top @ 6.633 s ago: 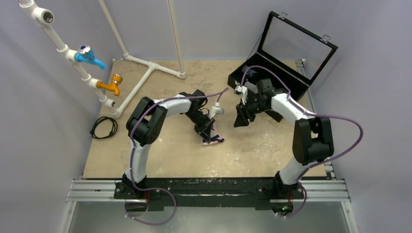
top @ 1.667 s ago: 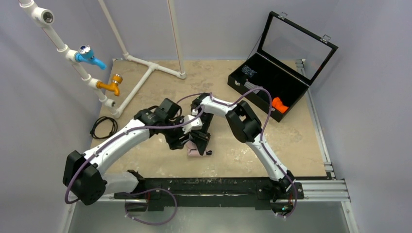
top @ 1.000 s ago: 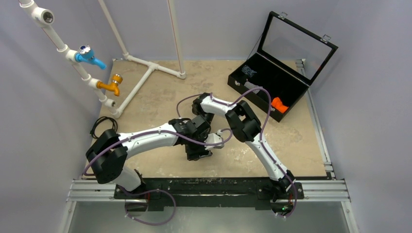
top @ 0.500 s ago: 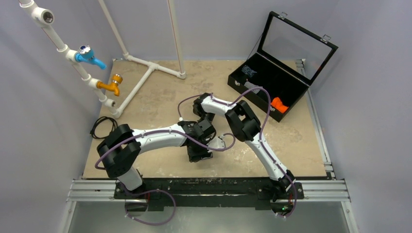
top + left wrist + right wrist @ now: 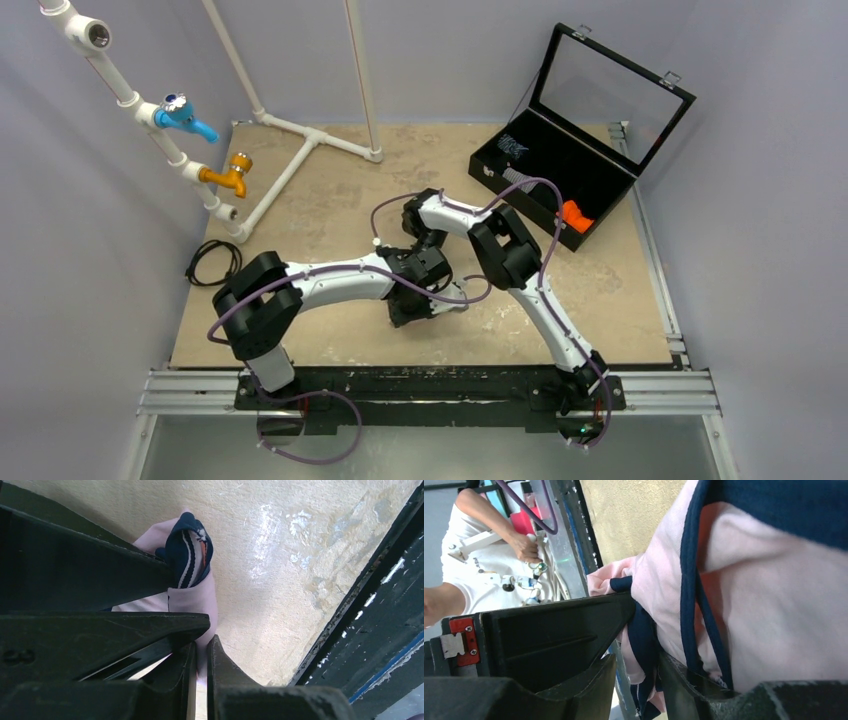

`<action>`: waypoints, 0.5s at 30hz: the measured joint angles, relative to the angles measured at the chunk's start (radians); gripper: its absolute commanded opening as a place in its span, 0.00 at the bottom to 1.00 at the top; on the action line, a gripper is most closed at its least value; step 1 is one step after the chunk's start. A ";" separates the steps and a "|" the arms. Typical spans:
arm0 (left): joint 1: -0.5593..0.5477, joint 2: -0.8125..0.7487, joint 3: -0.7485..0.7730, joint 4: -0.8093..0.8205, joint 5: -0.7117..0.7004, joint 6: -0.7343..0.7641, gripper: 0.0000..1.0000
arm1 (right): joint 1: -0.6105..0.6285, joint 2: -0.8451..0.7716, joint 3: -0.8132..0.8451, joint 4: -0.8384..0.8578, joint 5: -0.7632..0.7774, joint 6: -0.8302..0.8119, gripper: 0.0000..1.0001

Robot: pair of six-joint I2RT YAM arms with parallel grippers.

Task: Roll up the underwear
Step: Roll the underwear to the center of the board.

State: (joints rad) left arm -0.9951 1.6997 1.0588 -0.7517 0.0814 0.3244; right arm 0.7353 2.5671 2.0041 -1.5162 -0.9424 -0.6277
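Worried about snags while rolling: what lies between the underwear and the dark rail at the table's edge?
Nothing: the left wrist view shows only bare tan tabletop between the underwear and the dark rail.

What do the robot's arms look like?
The left arm and right arm have white tubes, chunky black joints and thin purple cables looping along them. Their jaws are black wedges; a small red plate sits by the right ones.

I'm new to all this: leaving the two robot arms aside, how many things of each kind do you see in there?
Taps: 2, blue tap, orange tap
White pipe frame: 1
Black case: 1
Bundles in the case: 3, orange roll, grey-striped roll, dark patterned bundle
Cable coil: 1
Pink underwear: 1
Total: 9
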 measured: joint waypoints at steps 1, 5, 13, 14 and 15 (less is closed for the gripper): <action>-0.001 -0.001 0.000 0.005 0.000 0.000 0.00 | -0.004 -0.011 -0.010 0.008 0.004 -0.001 0.44; -0.001 -0.001 0.000 0.028 0.000 0.004 0.00 | -0.023 -0.045 -0.040 0.047 0.010 -0.005 0.43; 0.000 -0.001 -0.006 0.084 -0.011 0.013 0.00 | -0.064 -0.106 -0.076 0.156 -0.001 -0.017 0.42; 0.000 -0.001 -0.007 0.088 -0.011 0.014 0.00 | -0.068 -0.109 -0.076 0.169 -0.004 -0.017 0.43; 0.000 -0.001 -0.008 0.090 -0.012 0.017 0.00 | -0.072 -0.114 -0.079 0.184 -0.008 -0.017 0.43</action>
State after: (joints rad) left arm -0.9951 1.6989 1.0512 -0.6613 0.0696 0.3416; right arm 0.6632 2.4527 1.9255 -1.3319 -0.9508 -0.6445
